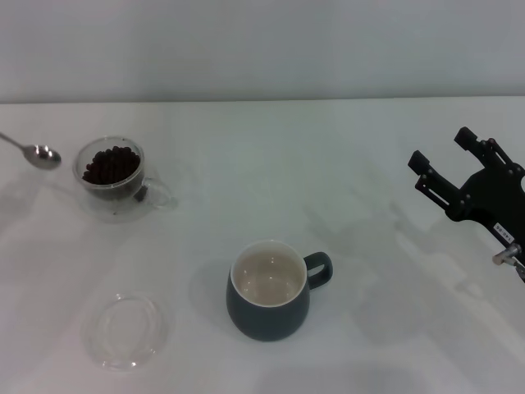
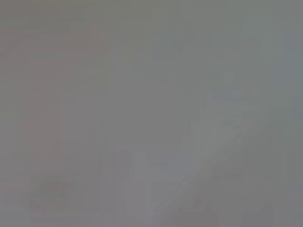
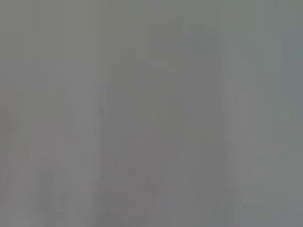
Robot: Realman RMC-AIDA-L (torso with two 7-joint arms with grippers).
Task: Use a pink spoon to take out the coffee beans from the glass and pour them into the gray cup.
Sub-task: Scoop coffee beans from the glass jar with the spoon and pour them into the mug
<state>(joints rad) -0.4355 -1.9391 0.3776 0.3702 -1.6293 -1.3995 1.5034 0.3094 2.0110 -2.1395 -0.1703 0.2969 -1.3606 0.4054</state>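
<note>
Coffee beans (image 1: pixel 110 167), dark and oval, fill the small clear double-walled glass mug (image 1: pixel 115 179) at far left. Just beside its rim hovers the metal spoon's shiny bowl (image 1: pixel 43 155); its holder is out of view. Right gripper (image 1: pixel 447 160), black, hangs wide apart, empty, well right of the blue-gray ceramic cup (image 1: pixel 269 300).

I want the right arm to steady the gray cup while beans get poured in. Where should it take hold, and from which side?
Take the gray cup by its loop handle, which sticks out toward the robot's right, the side where the right gripper waits with jaws open. The round body looks too wide to clamp easily.
</note>
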